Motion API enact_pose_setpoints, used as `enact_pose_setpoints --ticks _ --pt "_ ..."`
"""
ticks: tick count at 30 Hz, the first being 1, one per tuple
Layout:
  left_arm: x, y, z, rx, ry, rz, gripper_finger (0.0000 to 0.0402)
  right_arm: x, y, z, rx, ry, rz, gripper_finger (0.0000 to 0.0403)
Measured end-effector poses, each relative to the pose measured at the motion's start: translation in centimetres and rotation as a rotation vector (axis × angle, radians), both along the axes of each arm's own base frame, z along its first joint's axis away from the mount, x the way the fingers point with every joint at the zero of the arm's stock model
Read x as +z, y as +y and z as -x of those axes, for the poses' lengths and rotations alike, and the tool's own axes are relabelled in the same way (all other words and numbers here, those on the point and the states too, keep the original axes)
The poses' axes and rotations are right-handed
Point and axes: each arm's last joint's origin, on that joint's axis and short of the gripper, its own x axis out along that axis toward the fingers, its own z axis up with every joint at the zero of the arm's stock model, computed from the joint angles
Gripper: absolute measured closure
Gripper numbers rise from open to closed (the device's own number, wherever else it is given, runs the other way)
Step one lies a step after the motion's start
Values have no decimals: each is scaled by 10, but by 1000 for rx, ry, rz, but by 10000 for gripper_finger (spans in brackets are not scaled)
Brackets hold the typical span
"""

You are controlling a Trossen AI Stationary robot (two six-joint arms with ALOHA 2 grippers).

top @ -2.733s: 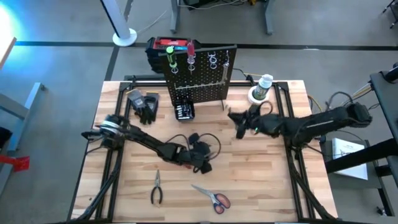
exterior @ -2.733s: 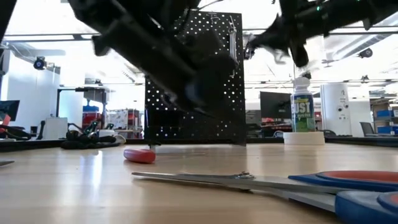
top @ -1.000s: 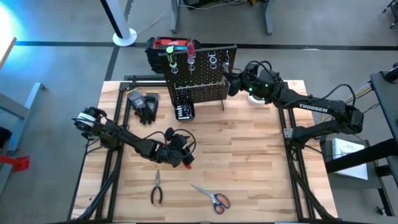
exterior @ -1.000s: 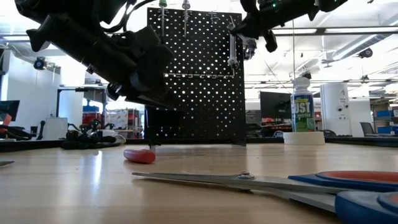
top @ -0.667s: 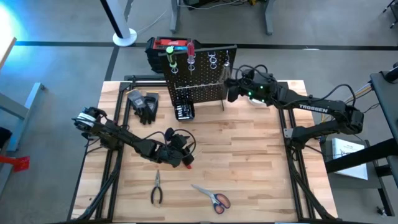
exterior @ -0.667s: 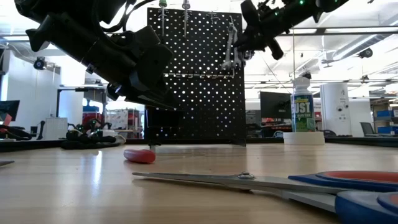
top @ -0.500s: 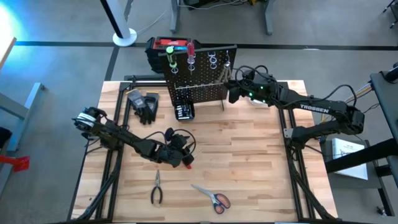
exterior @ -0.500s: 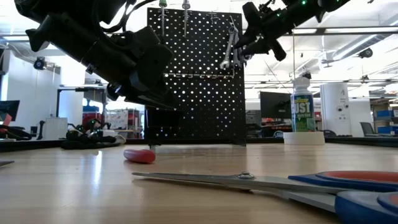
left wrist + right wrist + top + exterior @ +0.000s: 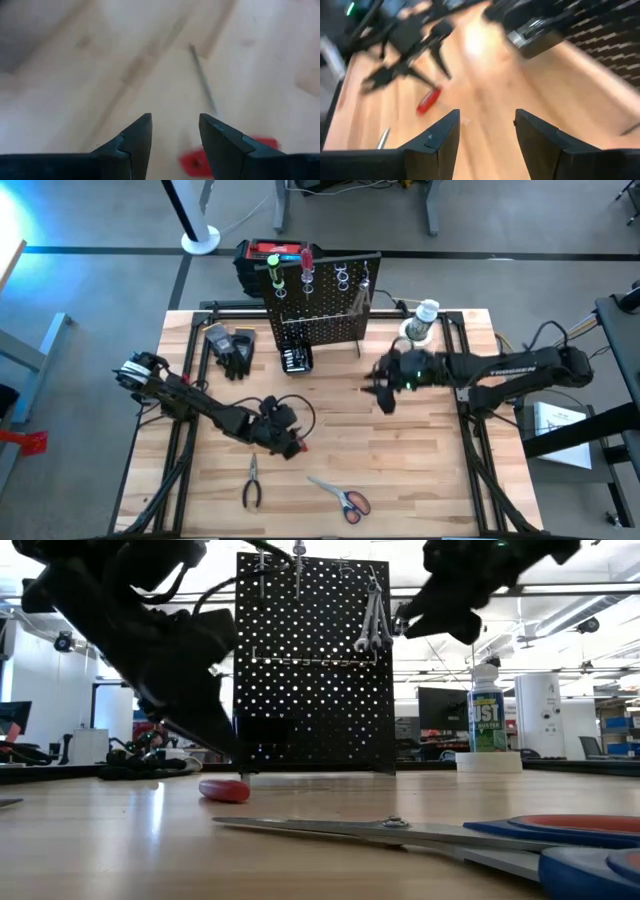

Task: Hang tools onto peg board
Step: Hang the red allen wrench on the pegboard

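Black peg board [image 9: 318,305]: upright at the tabletop's [image 9: 420,470] far edge; silver wrenches [image 9: 373,615] hang at its upper right, screwdrivers [image 9: 288,270] stand in its top holders.
Right end effector [image 9: 384,393]: raised over the tabletop, apart from the board, fingers spread, holding nothing.
Left end effector [image 9: 292,446]: low over the red-handled tool [image 9: 224,790], fingers parted, empty.
Pliers [image 9: 251,483]: flat near the front edge.
Scissors [image 9: 342,497]: flat, right of the pliers.
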Motion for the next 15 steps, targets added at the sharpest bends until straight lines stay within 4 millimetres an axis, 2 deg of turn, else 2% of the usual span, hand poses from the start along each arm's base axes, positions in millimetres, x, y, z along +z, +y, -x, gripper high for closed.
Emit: enact_pose_setpoints --ticks 4,9,15 --pt "1 -5 -1 -125 48 34 247 -18 23 1 92 37 8 239" --pt "0 -9 -1 -337 122 62 247 -41 38 -4 203 40 90 252" --pt "-2 -9 1 -425 168 36 247 -75 44 -42 292 -21 226 263"
